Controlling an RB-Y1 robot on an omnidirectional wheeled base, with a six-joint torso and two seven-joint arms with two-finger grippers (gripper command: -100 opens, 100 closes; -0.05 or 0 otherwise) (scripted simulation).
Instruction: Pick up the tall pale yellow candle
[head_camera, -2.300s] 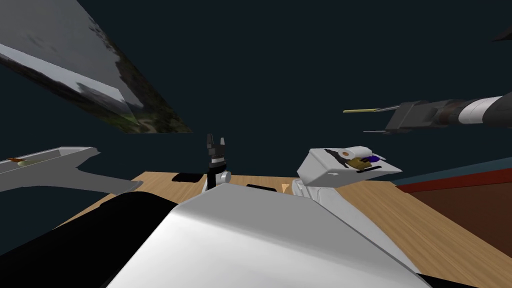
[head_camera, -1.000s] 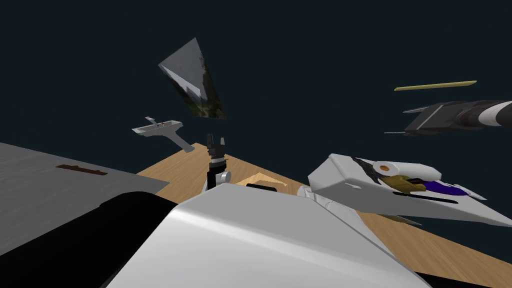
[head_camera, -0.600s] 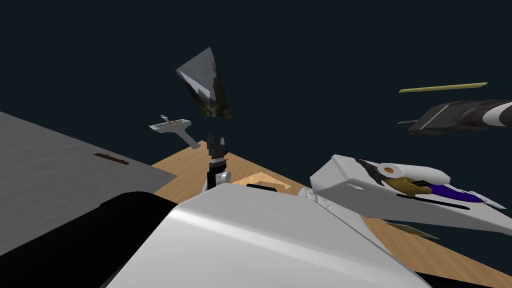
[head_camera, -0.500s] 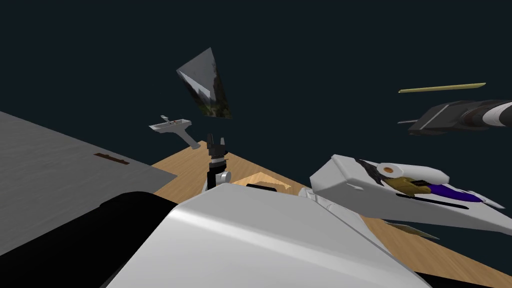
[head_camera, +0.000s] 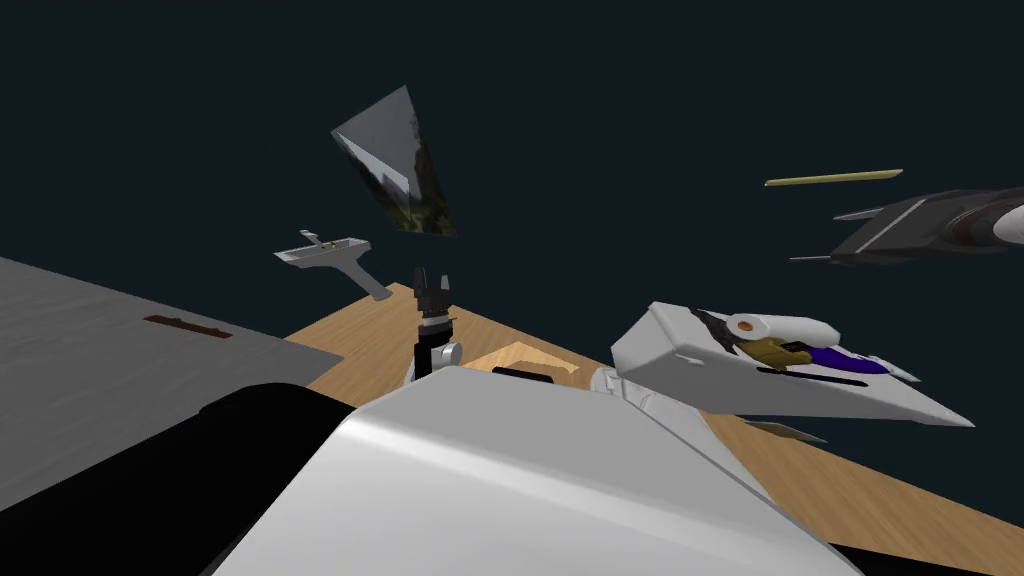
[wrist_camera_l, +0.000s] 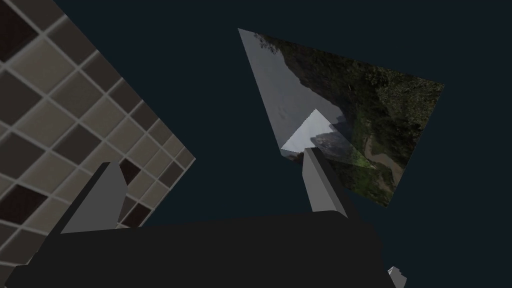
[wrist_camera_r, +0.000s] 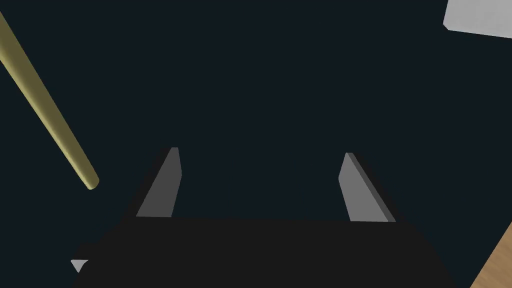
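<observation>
The candle (head_camera: 833, 179) is a thin pale yellow rod hanging against the dark background at the right of the head view. My right gripper (head_camera: 815, 238) reaches in just below it, with a gap between the candle and its upper finger. In the right wrist view the candle (wrist_camera_r: 45, 105) slants past the outside of one finger, and my right gripper (wrist_camera_r: 260, 151) stands open with nothing between its fingers. My left gripper (head_camera: 432, 278) points up at centre, and the left wrist view shows the left gripper (wrist_camera_l: 207, 157) open and empty.
A white unit (head_camera: 680, 365) below the right gripper carries a white roll (head_camera: 780, 325), a brass object and a purple object. A wooden floor (head_camera: 380, 335) stretches to the lower right; a grey slab (head_camera: 100, 350), a small white sink (head_camera: 325, 252) and a landscape panel (head_camera: 395, 165) lie to the left.
My view has swung, most of it between 2.3 s and 1.0 s ago. The candle lay in line with the right gripper's upper finger then; it now hangs apart, above the open fingers.
</observation>
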